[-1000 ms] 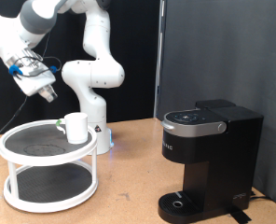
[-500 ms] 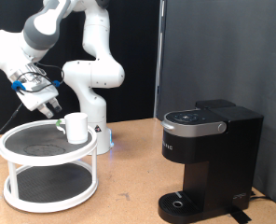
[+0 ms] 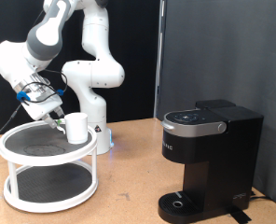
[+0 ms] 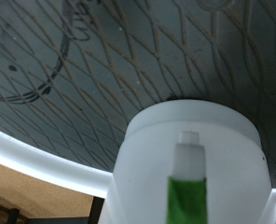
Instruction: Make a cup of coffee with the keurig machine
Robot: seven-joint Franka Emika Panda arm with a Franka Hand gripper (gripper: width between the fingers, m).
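Observation:
The cup [image 3: 76, 127], a plain white mug, stands upright on the top shelf of a white two-tier round rack [image 3: 17, 178] at the exterior view's left. My gripper [image 3: 59, 121] hangs just to the cup's left, close above the shelf, and touches nothing that I can see. In the wrist view the cup [image 4: 189, 149] fills the lower middle, with a green and white strip in front of it. The keurig machine [image 3: 208, 159], boxy and black, stands at the exterior view's right with its lid down.
The rack's dark patterned top shelf [image 4: 91, 84] spreads behind the cup. The white robot base [image 3: 91, 93] stands behind the rack on the wooden table [image 3: 129, 191]. A black curtain closes off the back.
The arm has come down and towards the exterior view's right, bringing my gripper from well above the rack to just beside the cup.

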